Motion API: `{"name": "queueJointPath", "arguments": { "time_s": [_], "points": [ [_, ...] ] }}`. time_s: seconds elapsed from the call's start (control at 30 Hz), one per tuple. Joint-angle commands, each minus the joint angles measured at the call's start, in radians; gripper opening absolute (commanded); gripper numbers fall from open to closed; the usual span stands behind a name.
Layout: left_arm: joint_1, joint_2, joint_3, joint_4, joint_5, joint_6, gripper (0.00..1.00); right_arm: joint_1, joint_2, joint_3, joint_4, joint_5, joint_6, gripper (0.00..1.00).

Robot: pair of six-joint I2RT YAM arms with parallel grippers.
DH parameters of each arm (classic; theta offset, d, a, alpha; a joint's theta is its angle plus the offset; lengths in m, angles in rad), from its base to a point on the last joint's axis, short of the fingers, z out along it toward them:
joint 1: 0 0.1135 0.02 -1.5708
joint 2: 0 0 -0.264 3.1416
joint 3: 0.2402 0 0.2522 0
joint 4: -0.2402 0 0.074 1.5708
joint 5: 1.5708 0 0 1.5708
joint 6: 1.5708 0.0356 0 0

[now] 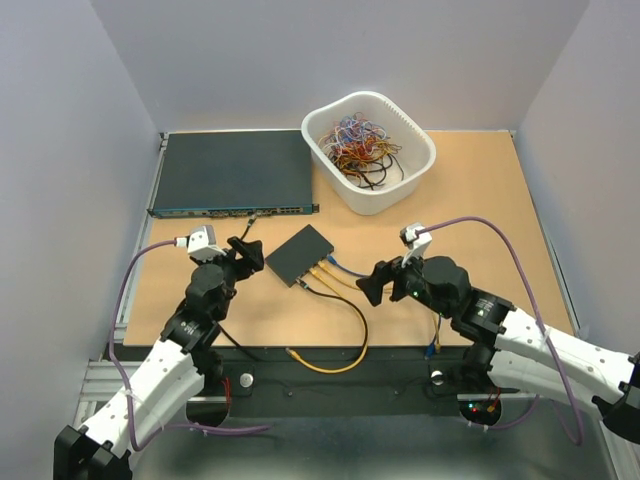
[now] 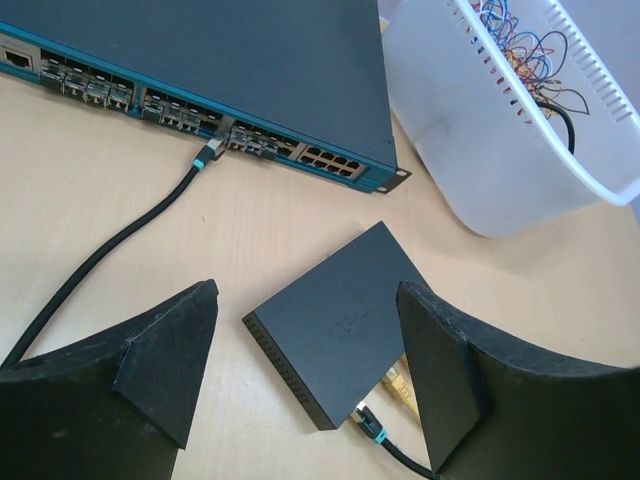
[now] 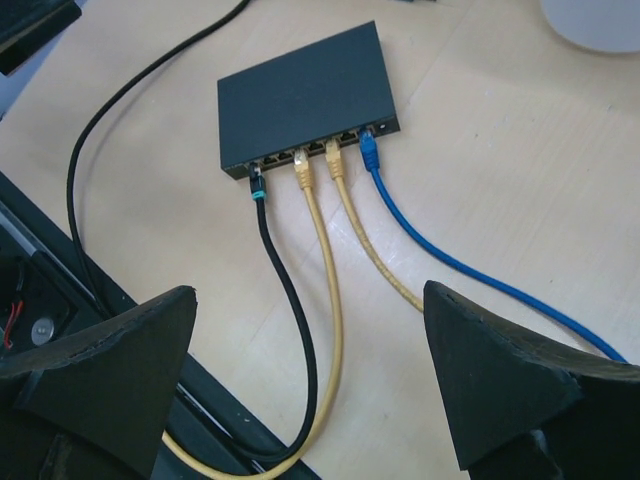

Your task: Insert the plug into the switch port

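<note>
The small flat black switch box (image 1: 300, 254) lies mid-table; it also shows in the left wrist view (image 2: 345, 320) and the right wrist view (image 3: 305, 98). Its port row (image 3: 310, 152) holds a black-cabled plug with a teal collar (image 3: 257, 183), two yellow plugs (image 3: 302, 170) and a blue plug (image 3: 370, 152). My left gripper (image 1: 247, 254) is open and empty, just left of the box. My right gripper (image 1: 380, 283) is open and empty, to the right of the box, above the cables.
A wide dark grey rack unit with a teal front strip (image 1: 232, 172) sits at the back left, a black cable (image 2: 110, 255) plugged into its front. A white basket of tangled wires (image 1: 368, 148) stands at the back. A loose yellow plug end (image 1: 293, 353) lies by the near edge.
</note>
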State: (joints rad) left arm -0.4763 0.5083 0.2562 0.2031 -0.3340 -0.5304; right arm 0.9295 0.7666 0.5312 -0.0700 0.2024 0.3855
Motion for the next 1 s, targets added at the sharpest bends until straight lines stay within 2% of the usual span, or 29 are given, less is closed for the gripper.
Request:
{"name": "queueJointPath", "arguments": {
  "time_s": [0.0,0.17,0.37,0.7,0.97],
  "points": [
    [-0.002,0.018,-0.012,0.087,0.0,0.03,0.83,0.005,0.026,-0.007,0.058,-0.038,0.049,1.0],
    [-0.004,0.053,-0.014,0.099,0.0,0.03,0.83,0.005,0.06,-0.02,0.056,-0.07,0.075,1.0],
    [-0.004,0.045,-0.023,0.102,-0.013,0.024,0.83,0.005,-0.003,-0.079,0.042,-0.02,0.131,1.0],
    [-0.004,0.058,-0.021,0.104,-0.007,0.023,0.81,0.005,-0.278,-0.183,-0.037,0.069,0.179,1.0],
    [-0.005,0.056,-0.023,0.102,-0.01,0.02,0.8,0.005,-0.381,-0.204,-0.037,0.054,0.174,1.0]
  ]
}}
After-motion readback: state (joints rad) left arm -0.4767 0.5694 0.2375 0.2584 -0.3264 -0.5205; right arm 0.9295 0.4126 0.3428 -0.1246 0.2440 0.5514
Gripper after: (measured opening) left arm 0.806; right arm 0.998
